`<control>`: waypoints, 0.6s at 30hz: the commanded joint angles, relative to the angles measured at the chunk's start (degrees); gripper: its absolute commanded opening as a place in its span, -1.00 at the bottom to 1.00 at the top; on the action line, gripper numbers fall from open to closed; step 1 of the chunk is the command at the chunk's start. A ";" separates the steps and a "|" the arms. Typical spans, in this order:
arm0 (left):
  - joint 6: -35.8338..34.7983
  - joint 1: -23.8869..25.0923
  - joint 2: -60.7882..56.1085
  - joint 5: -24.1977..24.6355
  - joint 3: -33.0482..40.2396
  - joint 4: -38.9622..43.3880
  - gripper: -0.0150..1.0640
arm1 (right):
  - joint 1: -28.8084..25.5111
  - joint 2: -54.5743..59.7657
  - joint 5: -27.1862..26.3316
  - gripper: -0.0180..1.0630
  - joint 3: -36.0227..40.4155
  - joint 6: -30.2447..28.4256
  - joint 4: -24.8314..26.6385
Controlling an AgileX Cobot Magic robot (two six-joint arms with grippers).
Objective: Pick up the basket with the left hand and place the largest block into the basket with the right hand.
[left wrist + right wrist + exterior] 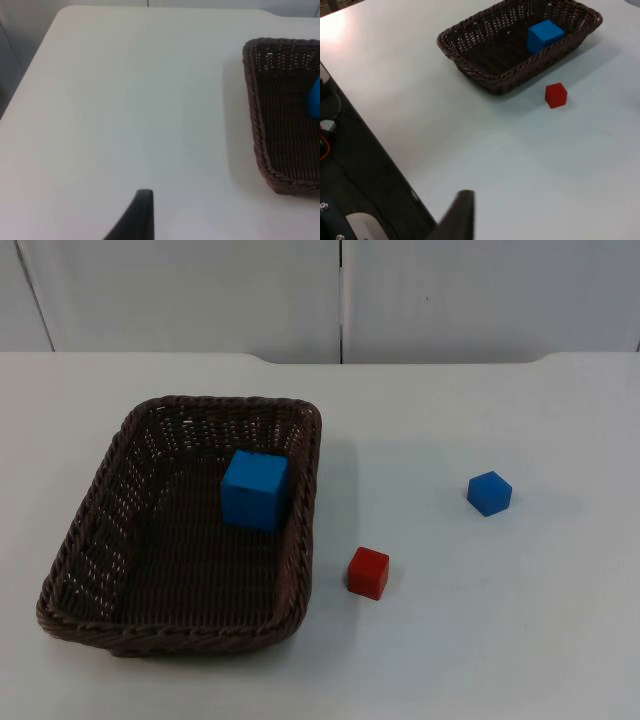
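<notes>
White counter (480, 640) carries all objects and ends at the grey partition wall (200, 290) behind.

Basket (100, 540): dark brown wicker, rectangular, resting flat on the counter at its left half, not lifted. From the left wrist camera one end of the basket (257, 130) sits off to the side, with bare counter (125, 100) between it and the fingertip. From the right wrist camera the whole basket (470, 50) is seen, well away from the fingertip.

Large blue block (255, 490): inside the basket, on its floor, close against the right-hand wall toward the far end. Also seen as a blue edge (315, 97) and as a full cube (546, 35).

Red block (368, 572): on the counter just beside the basket's right wall, outside it, not touching; also at (556, 95).

Small blue block (489, 493): on the counter, well apart from the basket, right of and beyond the red block.

Left gripper (140, 215): one black fingertip visible above bare counter; open or closed, cannot tell. Holds nothing visible.

Right gripper (462, 215): one fingertip near the counter's edge; cannot tell its state either.
</notes>
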 commanded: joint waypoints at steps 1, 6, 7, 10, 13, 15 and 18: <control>-0.14 0.24 -0.18 -0.65 0.30 -1.06 0.97 | 0.13 -0.15 -0.15 0.97 0.07 0.00 0.09; 0.82 0.24 -0.18 -0.65 0.30 -1.75 0.97 | 0.13 -0.15 -0.15 0.99 0.07 0.00 0.09; 1.49 0.24 -0.18 -0.65 0.30 -2.09 0.97 | 0.13 -0.15 -0.15 0.99 0.07 0.00 0.09; 2.22 0.24 -0.18 -0.65 0.30 -2.67 0.97 | 0.13 -0.15 -0.15 0.99 0.07 -0.31 -0.07; 2.50 0.24 -0.18 -0.65 0.30 -2.96 0.97 | 0.13 -0.15 -0.15 0.99 0.07 -0.87 -1.18; 2.50 0.24 -0.18 -0.65 0.30 -2.96 0.97 | 0.13 -0.15 -0.15 0.99 0.07 -1.46 -1.48; 2.64 0.24 -0.18 -0.65 0.30 -2.82 0.97 | 0.13 -0.15 -0.15 0.99 0.07 -2.81 -2.13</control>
